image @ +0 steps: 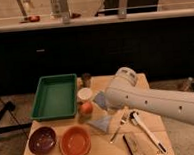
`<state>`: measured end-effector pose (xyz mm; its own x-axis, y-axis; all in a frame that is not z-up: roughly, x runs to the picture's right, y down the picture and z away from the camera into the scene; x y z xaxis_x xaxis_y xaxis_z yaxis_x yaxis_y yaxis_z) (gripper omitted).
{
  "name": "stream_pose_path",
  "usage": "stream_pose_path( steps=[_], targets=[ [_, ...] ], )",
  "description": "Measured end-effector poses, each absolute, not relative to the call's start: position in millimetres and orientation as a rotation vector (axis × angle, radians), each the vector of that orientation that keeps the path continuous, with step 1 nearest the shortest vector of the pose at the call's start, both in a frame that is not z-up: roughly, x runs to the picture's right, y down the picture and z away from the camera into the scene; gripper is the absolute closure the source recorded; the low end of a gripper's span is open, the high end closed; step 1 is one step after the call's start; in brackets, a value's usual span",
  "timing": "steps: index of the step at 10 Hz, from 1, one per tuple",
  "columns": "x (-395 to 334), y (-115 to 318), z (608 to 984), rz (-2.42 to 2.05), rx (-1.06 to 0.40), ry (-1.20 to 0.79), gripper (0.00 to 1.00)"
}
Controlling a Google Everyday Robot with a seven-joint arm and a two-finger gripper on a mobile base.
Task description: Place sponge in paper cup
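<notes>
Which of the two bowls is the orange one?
The right bowl is orange; the left bowl is dark purple. The gripper sits farther back, beside the white cup.

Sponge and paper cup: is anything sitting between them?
Nothing visible. The sponge is just right of the paper cup; the orange ball sits nearer the camera, off that path. The gripper is hidden behind the white arm beside the sponge.

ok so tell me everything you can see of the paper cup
The paper cup is short, white, paper-looking, with a round pale rim, upright and open-topped on the wooden table, right of the green tray. An orange ball sits close in front. The gripper hangs just right, shut on the sponge.
</notes>
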<state>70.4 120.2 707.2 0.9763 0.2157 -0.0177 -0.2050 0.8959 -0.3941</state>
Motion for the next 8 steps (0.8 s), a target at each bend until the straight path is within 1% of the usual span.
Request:
stream_pose_path(
  steps=[3, 5, 8],
  targets=[
    [69.7, 71.1, 727.5, 0.085, -0.354, -0.014, 1.0],
    [64.8, 49.4, 738.7, -0.079, -0.324, -0.03, 1.0],
    [55.9, 39.9, 748.7, -0.223, -0.298, -0.055, 1.0]
  ],
)
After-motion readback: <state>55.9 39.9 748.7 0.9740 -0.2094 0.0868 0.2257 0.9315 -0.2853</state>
